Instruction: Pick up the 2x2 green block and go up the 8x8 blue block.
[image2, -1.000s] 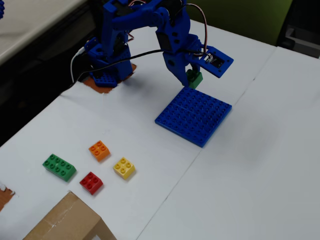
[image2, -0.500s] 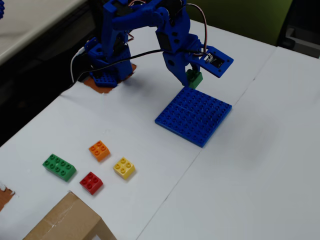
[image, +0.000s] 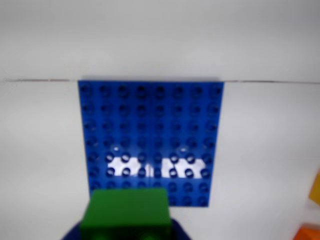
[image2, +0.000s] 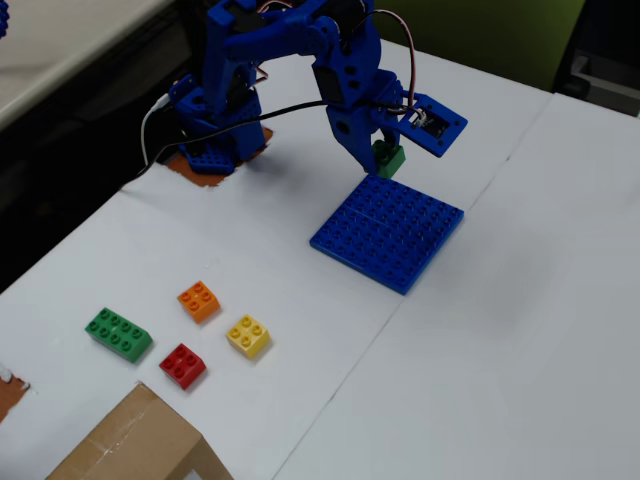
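Note:
My blue gripper (image2: 380, 162) is shut on the 2x2 green block (image2: 388, 157), which hangs just above the far edge of the 8x8 blue block (image2: 388, 233) in the fixed view. In the wrist view the 2x2 green block (image: 126, 214) fills the bottom centre, blurred, with blue jaw parts showing on either side below it. The studded 8x8 blue block (image: 150, 135) lies flat on the white table beyond it. Whether the brick touches the plate I cannot tell.
On the white table at the lower left lie a long green brick (image2: 119, 334), an orange brick (image2: 199, 300), a yellow brick (image2: 248, 336) and a red brick (image2: 182, 365). A cardboard box (image2: 130, 445) sits at the bottom edge. The arm's base (image2: 215, 120) stands at the back.
The gripper with the green block has not moved. Nothing else has moved either.

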